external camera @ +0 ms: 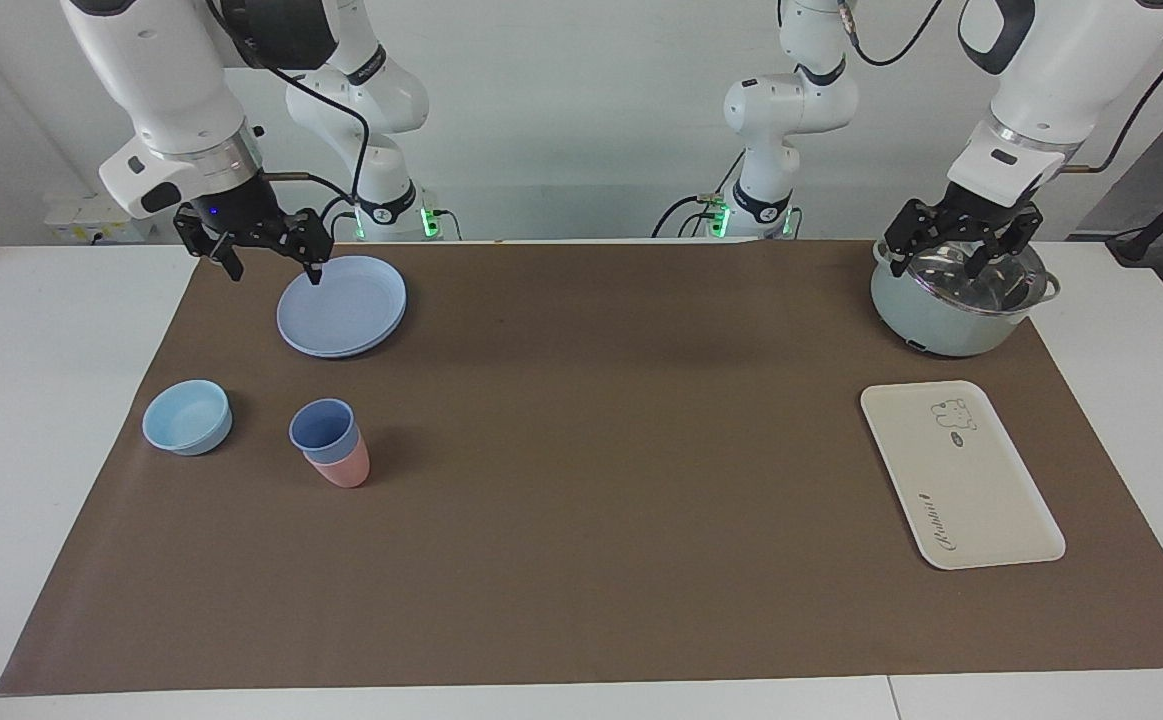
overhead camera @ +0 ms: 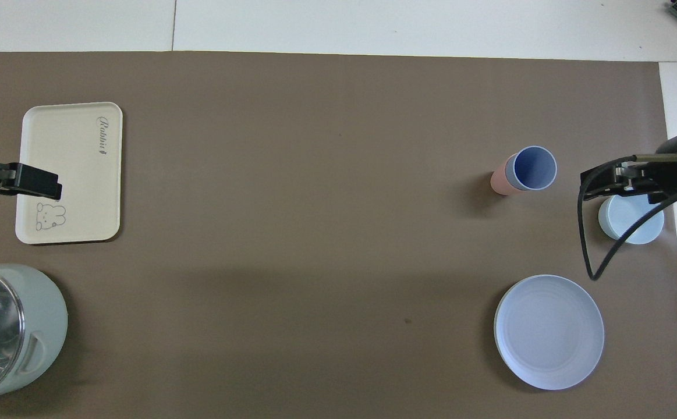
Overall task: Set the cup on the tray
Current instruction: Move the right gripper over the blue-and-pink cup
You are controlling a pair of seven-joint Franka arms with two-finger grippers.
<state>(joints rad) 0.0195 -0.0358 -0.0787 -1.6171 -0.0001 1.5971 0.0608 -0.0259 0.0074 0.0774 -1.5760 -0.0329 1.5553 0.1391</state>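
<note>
The periwinkle-blue cup (external camera: 322,427) stands upright, nested inside a pink cup (external camera: 348,469), on the brown mat toward the right arm's end; it also shows in the overhead view (overhead camera: 530,168). The cream tray (external camera: 961,478) with the bear drawing lies flat and bare toward the left arm's end, also in the overhead view (overhead camera: 73,145). My right gripper (external camera: 275,267) is open and empty, raised over the mat, apart from the cup; it also shows in the overhead view (overhead camera: 606,183). My left gripper (external camera: 939,262) is open and empty, raised over the table near the tray.
A round blue plate (external camera: 343,305) lies nearer to the robots than the cups. A squat light-blue bowl (external camera: 187,416) sits beside the cups toward the table's end. A pale green pot with a glass lid (external camera: 956,300) stands nearer to the robots than the tray.
</note>
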